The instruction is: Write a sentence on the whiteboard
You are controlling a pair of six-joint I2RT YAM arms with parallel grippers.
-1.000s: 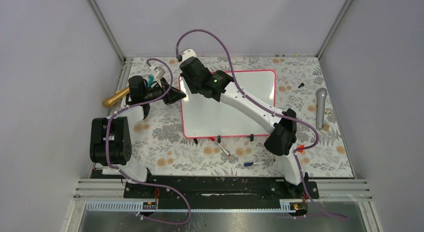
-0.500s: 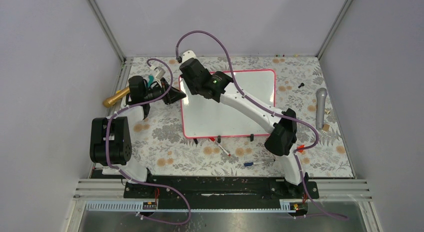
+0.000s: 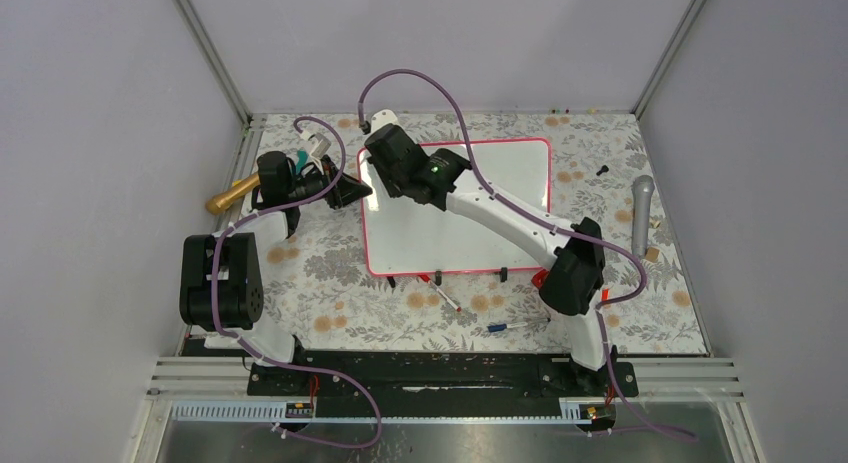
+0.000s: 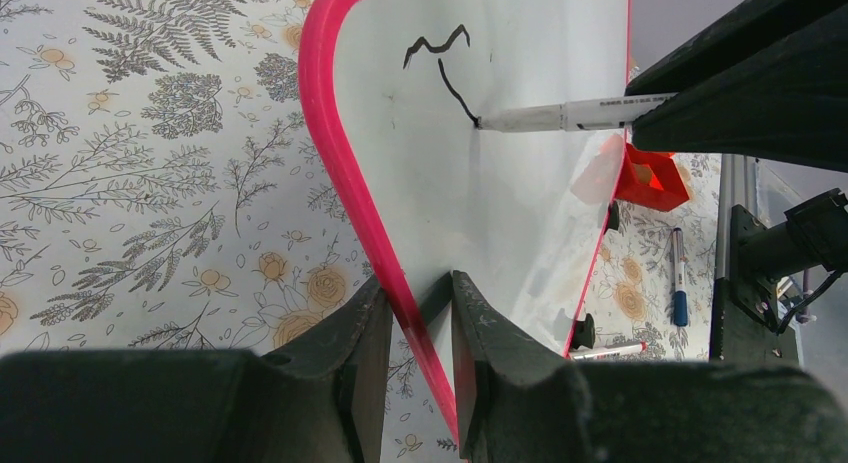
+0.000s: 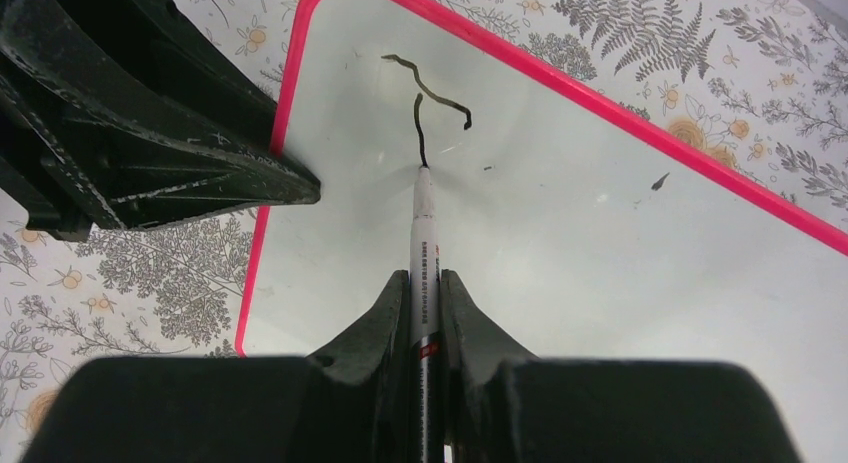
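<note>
1. The whiteboard is held at a slant mid-bench, toward the far edge.
2. The left fingers are pinching its left rim, narrowly closed.
3. The right fingers are clamping the marker and have been edging toward the near side; its tip is touching the board's far-left corner, so the sentence is barely starting.

On my overhead feed the counter wears a grey fern-and-flower print. The whiteboard is held at a slant above it at the centre of the frame. A gold microphone lies at centre left and a silver microphone at centre right, with a small tan block just below it. Below the board lie a red-capped pen and, lower right of it, a blue-capped pen.
</note>
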